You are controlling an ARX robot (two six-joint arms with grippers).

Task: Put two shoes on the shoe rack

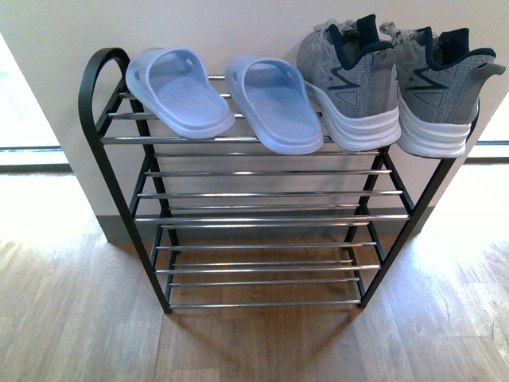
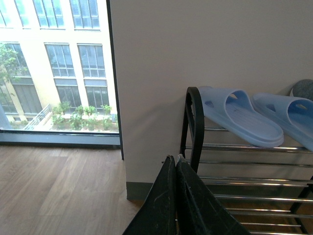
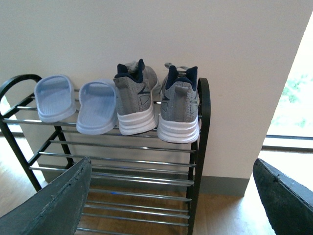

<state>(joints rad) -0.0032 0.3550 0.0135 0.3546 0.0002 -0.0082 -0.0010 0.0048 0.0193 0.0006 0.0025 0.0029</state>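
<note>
Chrome-rod shoe rack (image 1: 262, 216), black frame, against a pale wall; top tier fully occupied.

Grey knit sneakers (image 1: 398, 83), white soles, navy lining: pair side by side at the rack's right end, heels outward. Pale blue foam slides (image 1: 227, 97): pair on the same tier, left of the sneakers, the nearer slide just beside the sneaker. Lower tiers bare rods. Wood floor (image 1: 71, 318) beneath. Left gripper (image 2: 176, 161): fingers pressed together, holding nothing. Right gripper (image 3: 171, 196): fingers spread wide, holding nothing.
</note>
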